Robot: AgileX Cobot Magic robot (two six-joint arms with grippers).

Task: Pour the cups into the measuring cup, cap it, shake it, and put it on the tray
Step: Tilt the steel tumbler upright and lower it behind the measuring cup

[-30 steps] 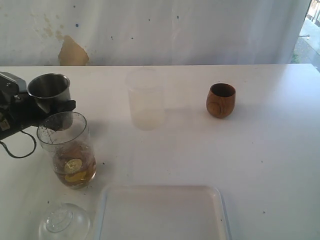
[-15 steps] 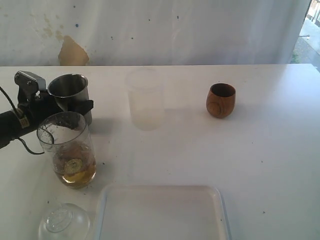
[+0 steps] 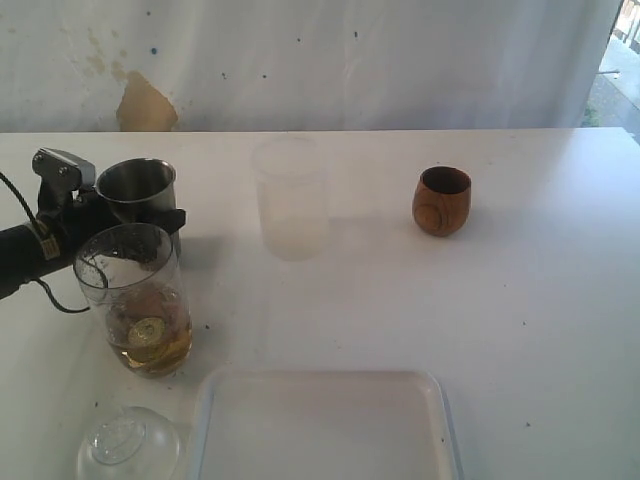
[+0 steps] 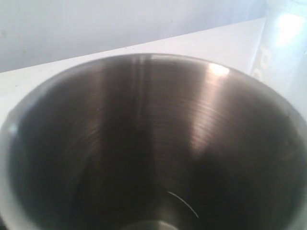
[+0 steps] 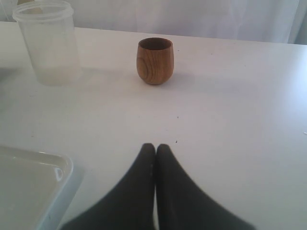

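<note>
Steel fills the left wrist view, where the tumbler (image 4: 153, 143) is seen from above and little or nothing can be made out inside it. In the exterior view it is seen upright between the fingers of the left gripper (image 3: 150, 208), just behind the measuring cup (image 3: 135, 300). Whether those fingers are clamped on it or merely standing around it cannot be told. The measuring cup is placed near the table's (image 3: 520, 300) left edge, uncapped. Amber liquid and what look like lemon slices are held in its bottom, so the tumbler is judged to have been poured already and brought upright to be set aside.

The clear domed lid (image 3: 128, 445) is laid close by, beside the tray (image 3: 325, 425), presumably to be within reach for capping. The wooden cup (image 3: 442, 200) is left well apart on the right, not yet poured. The right gripper (image 5: 155, 149) is kept well above the table with its fingers pressed together on nothing. A frosted cup (image 3: 290, 195) is stood between the two cups.

Faint letters, like "PO", are found on the frosted cup; any marks on the measuring cup are too faint.
</note>
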